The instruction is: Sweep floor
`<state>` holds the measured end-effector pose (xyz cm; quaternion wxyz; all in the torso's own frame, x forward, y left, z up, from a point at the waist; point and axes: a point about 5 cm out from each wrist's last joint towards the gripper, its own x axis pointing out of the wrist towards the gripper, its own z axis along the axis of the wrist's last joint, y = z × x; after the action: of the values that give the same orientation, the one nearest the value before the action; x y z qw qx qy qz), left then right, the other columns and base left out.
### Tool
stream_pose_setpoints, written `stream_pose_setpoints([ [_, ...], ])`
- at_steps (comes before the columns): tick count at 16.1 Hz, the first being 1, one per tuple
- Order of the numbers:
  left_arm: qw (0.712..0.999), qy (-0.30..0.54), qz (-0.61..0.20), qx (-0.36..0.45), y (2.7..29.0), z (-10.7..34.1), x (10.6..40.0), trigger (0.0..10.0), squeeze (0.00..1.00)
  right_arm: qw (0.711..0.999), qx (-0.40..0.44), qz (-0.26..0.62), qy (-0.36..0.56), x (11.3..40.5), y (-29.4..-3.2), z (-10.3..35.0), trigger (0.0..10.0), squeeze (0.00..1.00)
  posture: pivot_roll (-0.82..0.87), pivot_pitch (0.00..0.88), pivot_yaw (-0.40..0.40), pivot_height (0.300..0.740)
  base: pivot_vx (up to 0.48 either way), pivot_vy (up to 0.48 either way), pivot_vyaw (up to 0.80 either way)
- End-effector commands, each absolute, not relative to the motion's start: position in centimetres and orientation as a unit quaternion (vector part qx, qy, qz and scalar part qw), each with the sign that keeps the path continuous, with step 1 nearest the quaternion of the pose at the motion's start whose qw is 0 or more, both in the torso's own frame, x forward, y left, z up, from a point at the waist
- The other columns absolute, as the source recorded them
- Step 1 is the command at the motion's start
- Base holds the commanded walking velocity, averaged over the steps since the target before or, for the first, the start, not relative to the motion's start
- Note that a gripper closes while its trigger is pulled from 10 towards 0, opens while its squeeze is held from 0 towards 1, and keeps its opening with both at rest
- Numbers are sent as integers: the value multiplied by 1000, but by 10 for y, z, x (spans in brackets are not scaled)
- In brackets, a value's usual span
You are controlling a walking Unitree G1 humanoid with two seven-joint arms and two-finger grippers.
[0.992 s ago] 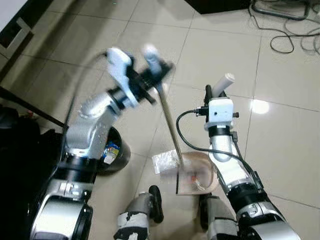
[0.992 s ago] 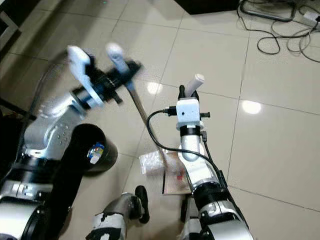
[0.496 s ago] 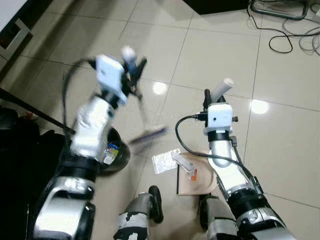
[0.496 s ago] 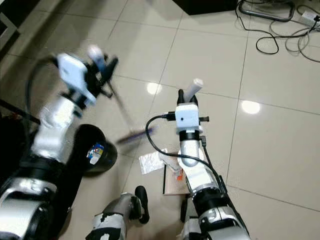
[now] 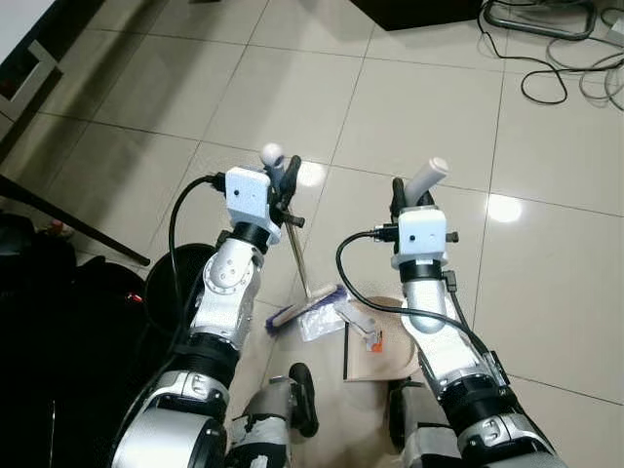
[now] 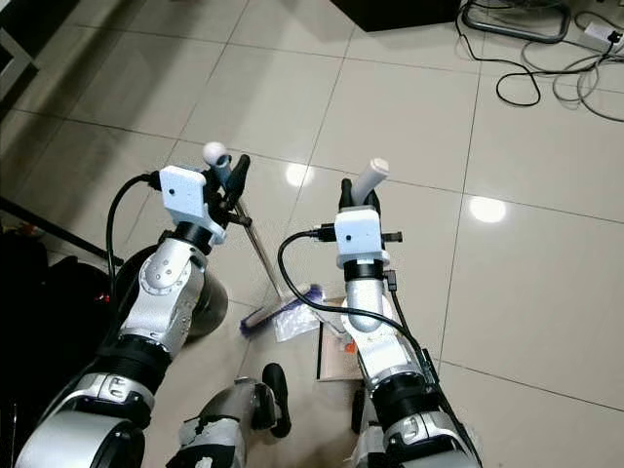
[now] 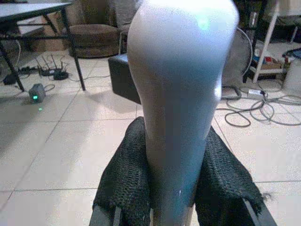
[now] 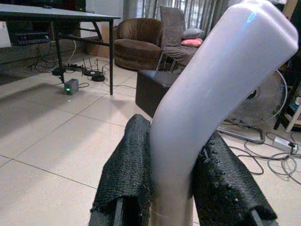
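Note:
My left gripper (image 5: pixel 284 175) is shut on the white-knobbed handle (image 7: pixel 181 94) of a short broom, black padded fingers (image 7: pixel 126 181) on either side. The thin shaft slants down to the purple brush head (image 5: pixel 304 307), which rests on the tiled floor. A crumpled clear wrapper (image 5: pixel 318 323) lies against the bristles. My right gripper (image 5: pixel 403 192) is shut on the white, curved dustpan handle (image 8: pixel 207 103). The tan dustpan (image 5: pixel 382 349) lies flat on the floor below it, mouth toward the wrapper, with a small white and orange scrap (image 5: pixel 367 332) at its edge.
A black bin (image 5: pixel 162 295) stands on the floor partly behind my left arm. Loose cables (image 5: pixel 561 68) and dark furniture (image 5: pixel 419 10) lie far ahead on the right. A dark slanted leg (image 5: pixel 68 220) crosses at the left. My own feet (image 5: pixel 304 390) show at the bottom.
My left arm swung the broom out to the left and brought it back down; the brush head now rests by the wrapper. The right arm and dustpan have stayed in place.

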<state>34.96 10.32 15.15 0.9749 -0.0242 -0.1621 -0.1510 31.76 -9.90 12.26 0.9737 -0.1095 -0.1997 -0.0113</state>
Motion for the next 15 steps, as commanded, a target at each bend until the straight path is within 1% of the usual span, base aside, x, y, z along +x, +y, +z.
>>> stream_pose_setpoints([
  [1,978,-139,-139,-69,106,142,345,10000,0,985,-119,-2,-127,310,-97,93,10000,0,101,338,148,740,0,0,0],
  [3,973,-142,-149,-102,103,146,341,10000,0,985,-121,-5,-124,312,-100,93,10000,0,101,330,148,740,0,0,0],
  [6,968,-149,-175,-102,103,153,332,10000,0,985,-126,-9,-121,315,-104,95,10000,0,100,317,148,740,0,0,0],
  [8,962,-147,-200,-114,107,165,318,10000,0,984,-130,-17,-118,318,-110,94,10000,0,103,297,148,740,0,0,0],
  [10,958,-148,-209,-127,114,177,313,10000,0,984,-132,-20,-114,320,-114,94,10000,0,99,278,146,740,0,0,0],
  [13,956,-151,-229,-106,127,193,306,10000,0,984,-136,-25,-111,322,-120,94,10000,0,101,253,141,740,0,0,0],
  [15,959,-157,-226,-74,141,205,306,10000,0,984,-141,-25,-111,323,-124,94,10000,0,103,225,134,740,0,0,0],
])
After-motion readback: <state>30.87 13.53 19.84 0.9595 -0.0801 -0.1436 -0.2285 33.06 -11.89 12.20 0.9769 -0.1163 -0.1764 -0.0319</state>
